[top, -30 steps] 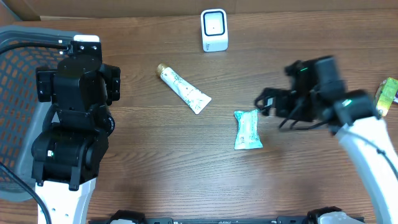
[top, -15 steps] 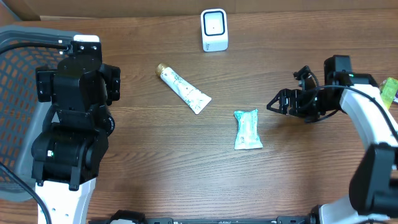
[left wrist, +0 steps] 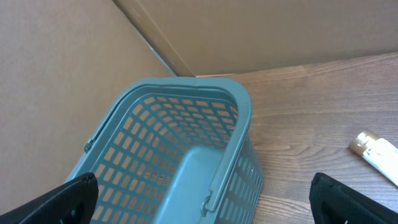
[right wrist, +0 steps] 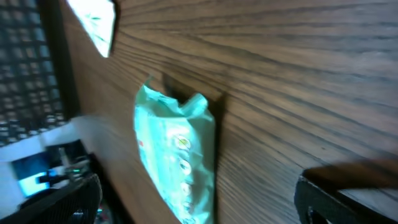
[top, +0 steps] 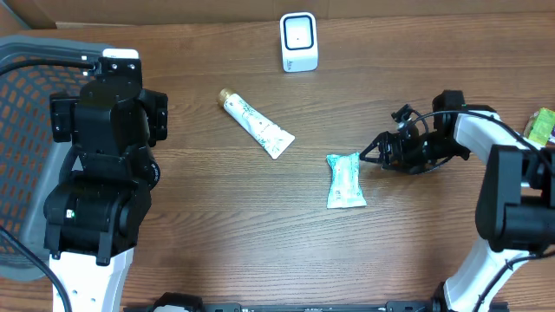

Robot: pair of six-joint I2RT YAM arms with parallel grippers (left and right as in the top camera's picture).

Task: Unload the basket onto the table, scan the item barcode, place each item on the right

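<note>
While I watch from overhead, the green packet (top: 346, 180) lies flat on the wooden counter (top: 217, 225) right of centre, long side running away from me, and the right end effector (top: 373, 149) sits low just beside its upper right corner with its fingers spread apart and nothing between them (whether a fingertip grazes the wrapper, I cannot tell). A white tube (top: 257, 124) lies diagonally to the packet's upper left, well apart from it, and the white scanner (top: 299, 41) stands near the far edge. The left arm (top: 104, 173) is raised beside the grey basket (top: 22, 65) at the left, and a green-and-yellow item (top: 540, 130) peeks in at the right edge. On the left wrist camera, the left end effector (left wrist: 205, 205) is wide apart and empty, its dark fingertips in the lower corners, looking down at the basket and the tube's capped end. On the right wrist camera, the packet lies ahead between the two blurred fingers (right wrist: 62, 199), with the tube's flat end beyond it.
</note>
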